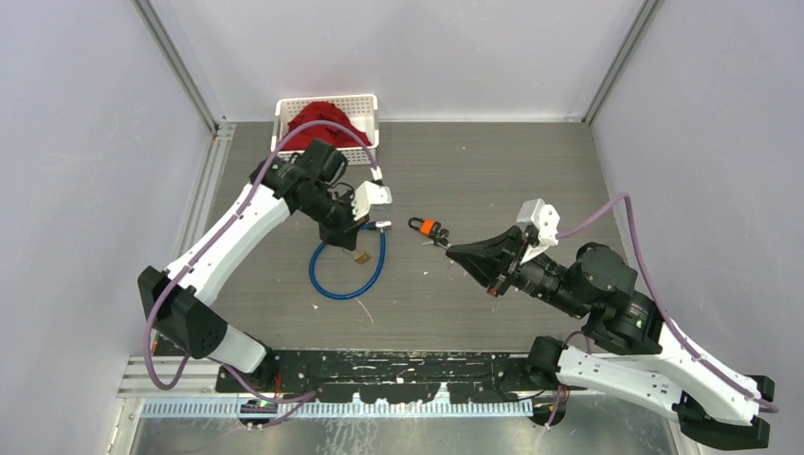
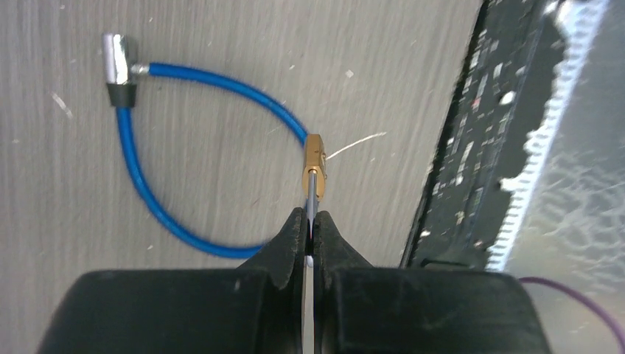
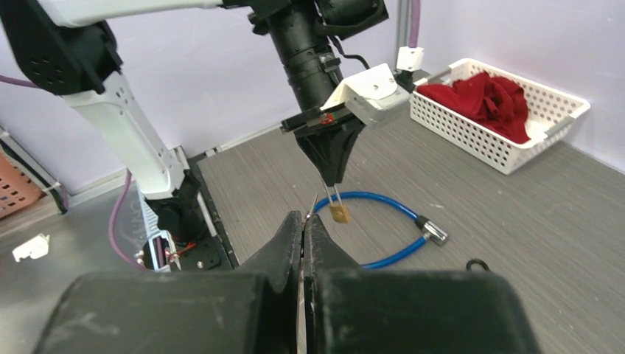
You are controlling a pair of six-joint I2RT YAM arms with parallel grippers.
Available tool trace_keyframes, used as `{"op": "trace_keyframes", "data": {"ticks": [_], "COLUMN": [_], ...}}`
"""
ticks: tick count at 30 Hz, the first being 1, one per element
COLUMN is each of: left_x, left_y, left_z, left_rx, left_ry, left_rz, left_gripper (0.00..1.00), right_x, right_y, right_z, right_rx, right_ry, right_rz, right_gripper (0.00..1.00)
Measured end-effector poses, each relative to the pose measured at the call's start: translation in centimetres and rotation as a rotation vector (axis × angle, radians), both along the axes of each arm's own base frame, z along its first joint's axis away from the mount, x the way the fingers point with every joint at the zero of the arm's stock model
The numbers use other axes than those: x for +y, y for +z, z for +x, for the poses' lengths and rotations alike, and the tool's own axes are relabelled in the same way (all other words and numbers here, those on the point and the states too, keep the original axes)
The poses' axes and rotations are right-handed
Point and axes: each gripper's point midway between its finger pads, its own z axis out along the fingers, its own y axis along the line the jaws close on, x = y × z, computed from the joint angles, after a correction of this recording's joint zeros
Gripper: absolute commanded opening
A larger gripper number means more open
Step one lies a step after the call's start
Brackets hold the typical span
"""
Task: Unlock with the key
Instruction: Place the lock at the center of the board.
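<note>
Top external view, left to right.

- **Back, left of centre:** a white basket point(image 1: 372, 121) holds a red cloth point(image 1: 322, 123).
- **Left gripper:** the left gripper point(image 1: 365, 232) points down over the grey surface point(image 1: 493, 171), left of centre. It is pinched tight on a padlock's thin metal shackle point(image 2: 313, 193), whose top is hidden between the fingers.
- **Lock:** in the left wrist view, the shackle runs straight into the end of a small brass lock body point(image 2: 315, 156).
- **Cable:** a blue cable point(image 2: 184, 72) lies flat beneath the brass body in a teardrop loop. At the opposite bend is a silver fitting point(image 2: 114, 55) with a black collar. The cable's other arm passes under the gripper, out of sight.
- **Right of the loop:** a small orange piece with a black ring point(image 1: 427, 227) lies near mid-surface.
- **Right gripper:** the right gripper point(image 1: 447, 246) is held high, pointing left, with its tips seen just beside the orange piece. Its jaws are closed. It holds a thin metal key.
</note>
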Motion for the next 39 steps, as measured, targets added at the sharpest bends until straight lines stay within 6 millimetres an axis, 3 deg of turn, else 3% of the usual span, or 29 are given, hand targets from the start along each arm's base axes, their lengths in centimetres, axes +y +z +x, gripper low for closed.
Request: {"op": "trace_keyframes", "data": {"ticks": [5, 12, 16, 26, 31, 35, 39], "left_x": [1.7, 3.9, 3.7, 3.3, 3.0, 2.9, 2.3], "left_y": [-2.0, -7.5, -10.2, -14.1, -14.4, -14.4, -15.0], "left_z": [1.6, 2.3, 2.4, 3.2, 3.7, 3.6, 3.5], "left_rx": [-0.099, -0.13, -0.136, -0.15, -0.167, -0.178, -0.18], "left_ry": [-0.054, -0.116, -0.153, -0.178, -0.173, -0.177, -0.19], "left_rz": [0.164, 0.378, 0.456, 0.534, 0.553, 0.57, 0.577], "left_gripper": [0.0, 0.0, 0.0, 0.0, 0.01, 0.18, 0.51], "right_x": [-0.4, -0.4, -0.3, -0.3, -0.3, -0.4, -0.4], "right_y": [-1.0, -1.3, -1.4, -1.7, -1.7, -1.8, -2.2], "right_z": [0.6, 0.6, 0.7, 0.7, 0.6, 0.5, 0.5], "right_rx": [0.024, 0.033, 0.035, 0.042, 0.052, 0.057, 0.062], "right_ry": [-0.038, -0.043, -0.043, -0.043, -0.041, -0.041, -0.041], "right_rz": [-0.032, -0.042, -0.046, -0.054, -0.048, -0.044, -0.048], "right_gripper": [0.01, 0.01, 0.01, 0.01, 0.01, 0.01, 0.01]}}
